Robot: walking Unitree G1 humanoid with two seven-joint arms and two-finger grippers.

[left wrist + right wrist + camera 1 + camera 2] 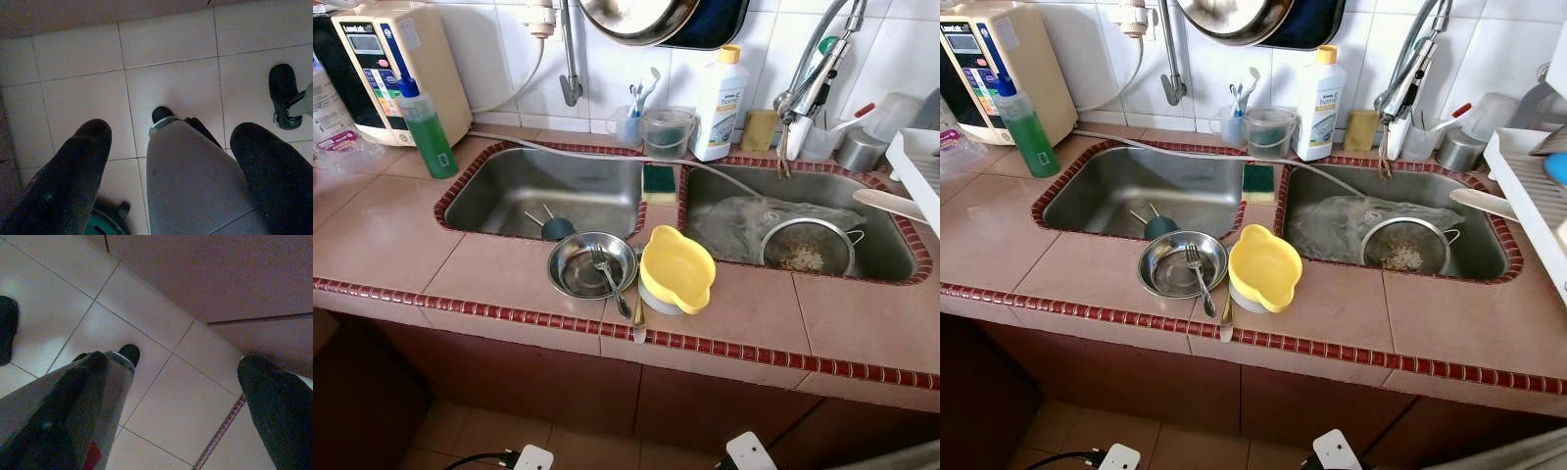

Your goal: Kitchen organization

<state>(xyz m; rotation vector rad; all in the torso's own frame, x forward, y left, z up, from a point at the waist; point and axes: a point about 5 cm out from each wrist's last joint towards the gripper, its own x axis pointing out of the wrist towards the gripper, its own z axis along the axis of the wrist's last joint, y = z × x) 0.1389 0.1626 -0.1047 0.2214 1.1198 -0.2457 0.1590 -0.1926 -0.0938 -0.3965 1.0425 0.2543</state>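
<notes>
Left eye view first: we stand before a tiled counter [382, 240] with a double sink. A steel bowl [591, 264] sits on the front ledge between the basins with a fork [608, 277] lying in it, tines inward and handle out over the rim. Touching the bowl's right side is a yellow jug [676, 269], tilted over a white cup. A teal cup [556, 228] stands in the left basin [509, 186]; a mesh strainer [808, 247] holding food scraps rests in the right basin beside a crumpled plastic bag [744, 220].

Right eye view shows the same scene; we add the green soap bottle [1026, 125] by the back wall, the white cleaner bottle [1320, 93] behind the sinks, and the dish rack [1533, 211] at the far right.

Left wrist view: our left gripper [171, 161] hangs low over floor tiles, fingers spread wide, holding nothing.

Right wrist view: our right gripper [176, 396] hangs beside the cabinet front, also wide open and empty.

Nothing is tidied yet, we judge. The risk lies at the counter's front edge: the bowl and jug sit close to it, so a careless reach could push them off. The fork's handle could catch a finger and tip the bowl, and the tilted jug could roll if nudged.
</notes>
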